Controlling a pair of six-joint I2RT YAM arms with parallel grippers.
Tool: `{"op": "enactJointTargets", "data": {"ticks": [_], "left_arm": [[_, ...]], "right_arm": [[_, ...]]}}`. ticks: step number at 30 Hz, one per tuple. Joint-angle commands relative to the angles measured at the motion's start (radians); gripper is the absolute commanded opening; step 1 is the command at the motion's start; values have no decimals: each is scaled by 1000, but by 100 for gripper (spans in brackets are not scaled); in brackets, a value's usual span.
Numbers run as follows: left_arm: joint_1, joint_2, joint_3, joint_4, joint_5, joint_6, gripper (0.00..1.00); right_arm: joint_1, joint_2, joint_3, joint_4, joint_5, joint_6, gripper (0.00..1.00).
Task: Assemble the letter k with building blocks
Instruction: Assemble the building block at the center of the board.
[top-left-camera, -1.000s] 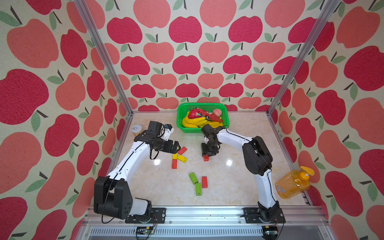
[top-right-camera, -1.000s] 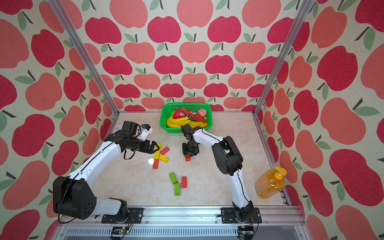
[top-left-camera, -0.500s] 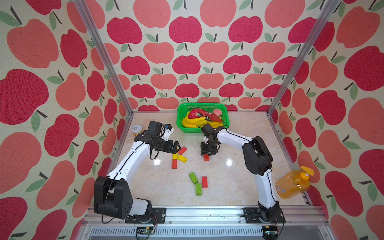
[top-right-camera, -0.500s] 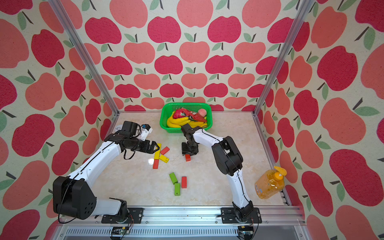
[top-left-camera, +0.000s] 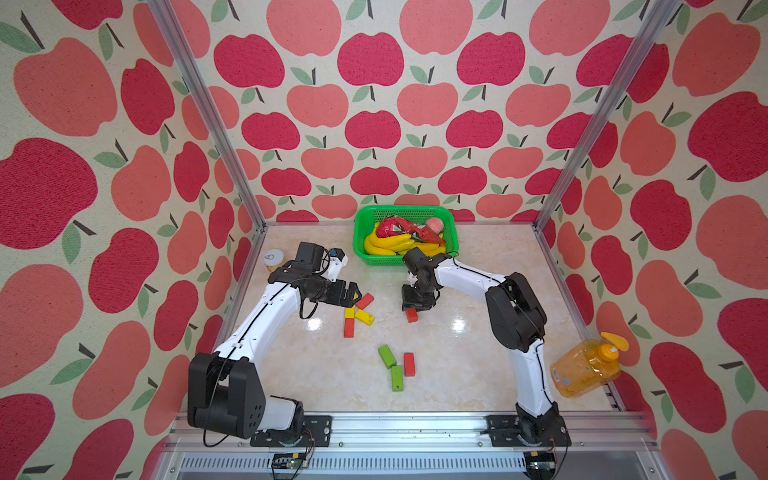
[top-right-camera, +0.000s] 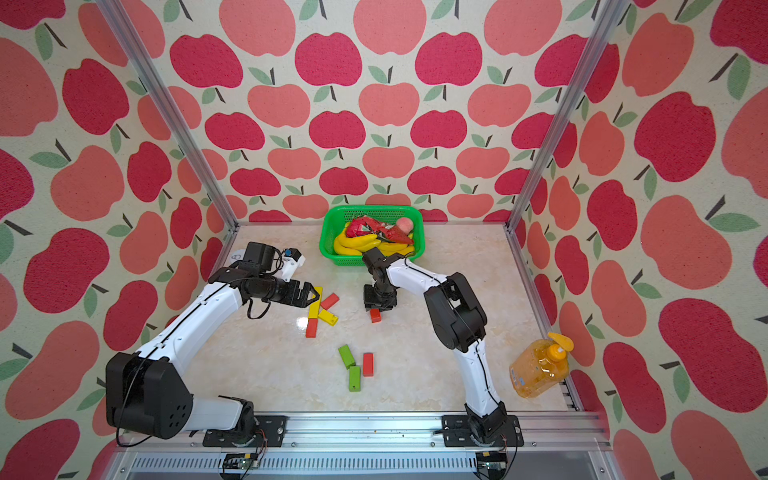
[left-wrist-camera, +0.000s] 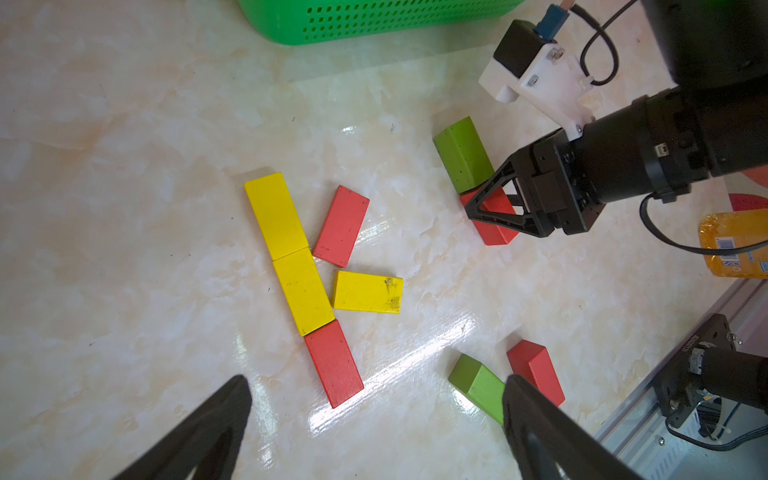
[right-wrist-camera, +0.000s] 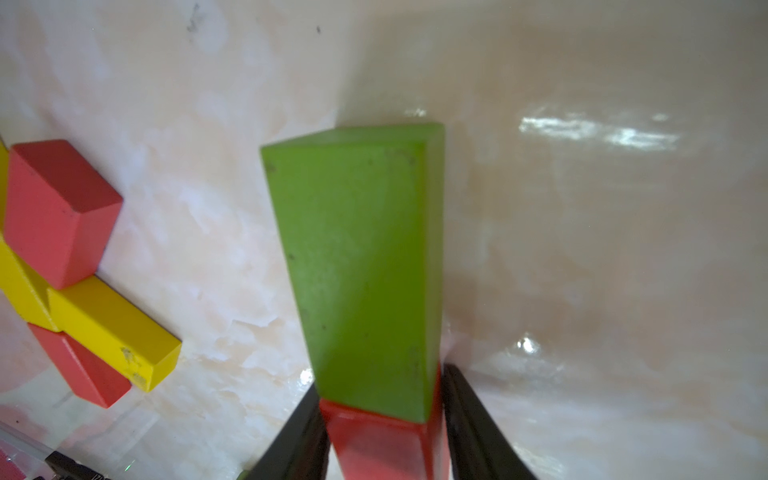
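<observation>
Marbled table (top-left-camera: 457, 374) — little is changed: red block (right-wrist-camera: 382, 444) is still pinched by right fingers (right-wrist-camera: 469, 419), left fingers (left-wrist-camera: 228, 403) spread, K (left-wrist-camera: 303, 291) left unfinished.

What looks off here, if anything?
Nothing: a green block lies flat on the table, end to end with the red block pinched in the right hand. The orange bottle at the far right stands upright.
</observation>
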Motion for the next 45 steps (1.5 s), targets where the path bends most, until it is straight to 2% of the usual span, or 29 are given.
{"op": "enactJointTargets", "data": {"ticks": [1,15,24,31,40,42,44,45], "left_arm": [[2,-2,24,-15,23,20,98],[-1,-7,24,-15,25,20,98],[-1,-10,24,-15,26,22,98],[-1,-12,25,-18,26,27,98],[-3,-38,21,-15,24,28,98],[-6,-47,21,-16,19,28,98],[-12,-61,19,-18,11,27,98],[-15,-67,15,-15,5,25,98]], "right_arm": [[-4,-12,-26,-9,7,28,46],[-4,-8,-26,-3,16,55,46],[-3,-43,-32,21,38,38,59],[2,-136,-54,68,68,14,68],[76,-363,-107,155,97,-80,79],[88,-423,-156,179,100,-84,85],[98,-488,-243,215,125,-64,99],[98,-516,-296,240,137,-41,99]]}}
